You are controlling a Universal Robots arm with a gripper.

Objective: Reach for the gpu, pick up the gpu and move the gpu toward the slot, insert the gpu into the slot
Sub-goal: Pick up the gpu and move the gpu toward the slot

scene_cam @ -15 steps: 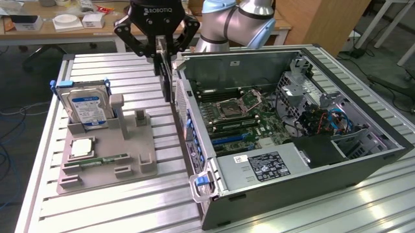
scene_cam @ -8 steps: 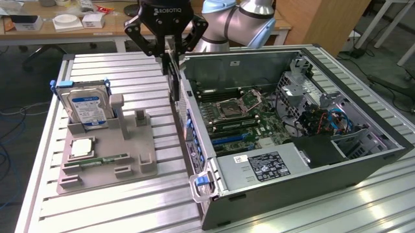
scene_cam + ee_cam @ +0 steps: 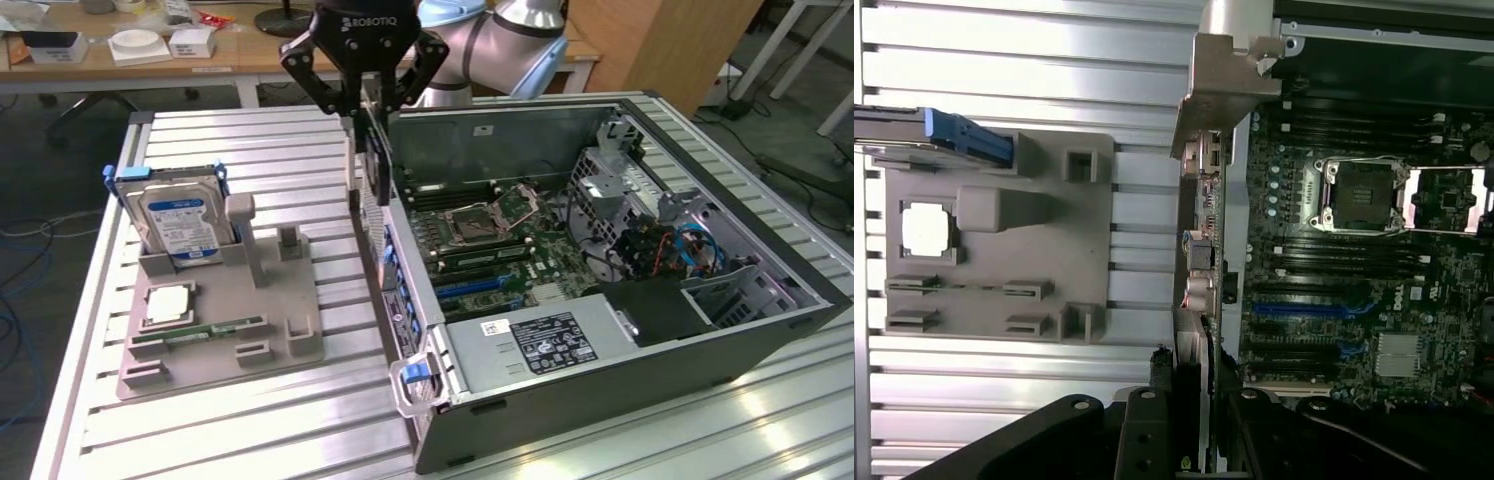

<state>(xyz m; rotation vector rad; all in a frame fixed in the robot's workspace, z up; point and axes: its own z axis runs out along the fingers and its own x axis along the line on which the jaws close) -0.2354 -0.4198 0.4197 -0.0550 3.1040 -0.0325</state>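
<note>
pickup looks finished: the hand (image 3: 370, 106) has its fingers drawn partway in and pinched on the upper edge of the gpu (image 3: 378, 160), which hangs edge-on below it, clear of the table (image 3: 267, 430). the card sits above the near wall of the open computer case (image 3: 767, 215), at the edge of the motherboard (image 3: 501, 235). by my reading the carry toward the slot is well along, and the insertion is not yet done; the card's lower edge appears to be above the board and not seated in anything.

exterior view gives the height: the card dangling upright over the case wall, with the grey fixture (image 3: 247, 300) on the table beside the case, the hard drive (image 3: 180, 220) standing in it.

wrist view looks down along the card instead. it shows the silver end bracket (image 3: 1222, 90) at the far end of the gpu and the card's line running beside the board's edge, with the blue expansion slots (image 3: 1309, 310) off to one side of it. whether the card is over the right slot i cannot tell.
</note>
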